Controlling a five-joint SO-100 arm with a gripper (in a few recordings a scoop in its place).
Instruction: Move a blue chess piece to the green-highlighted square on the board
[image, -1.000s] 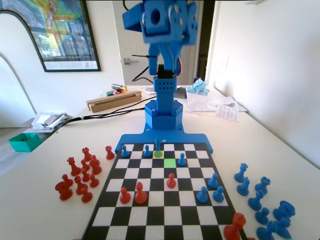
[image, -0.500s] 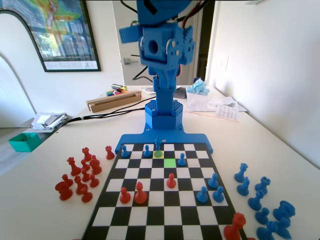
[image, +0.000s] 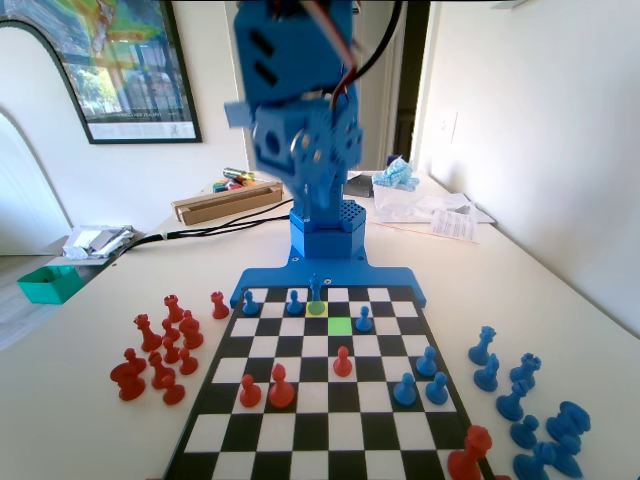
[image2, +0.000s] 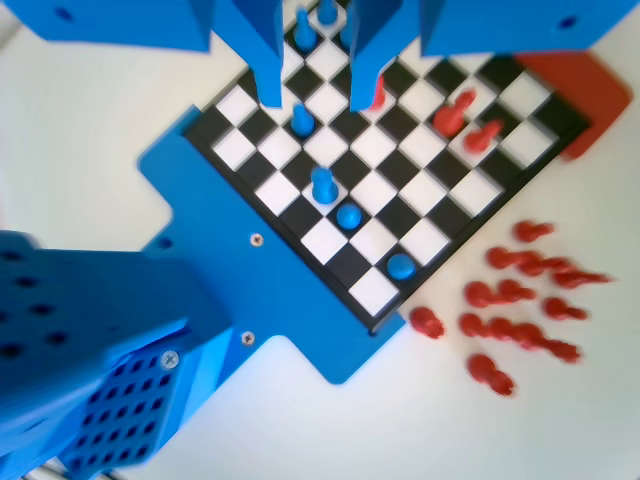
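Task barely begun, by the look of it. The blue chess piece (image: 316, 289) stands upright on the yellow square (image: 317, 308) in the second row from the board's (image: 300, 425) blue rim, fixed view. The green-highlighted square (image: 340, 325) lies one step diagonally nearer the camera and to the right, and is bare.

End effector (image2: 318, 95) hangs high above the board in the wrist view, jaws spread with open board between them, holding nothing. The tall blue piece (image2: 323, 183) sits lower in that frame, nearer the rim, well clear of the jaws (wrist picture is blurred, so fine detail is unsure).

Arm in the fixed view is raised over its base, above the surface.

Left to do, as I judge: descend on the piece, grip, lift, carry to green, release. A blue pawn (image: 364, 319) stands just right of the green square; placement needs care.
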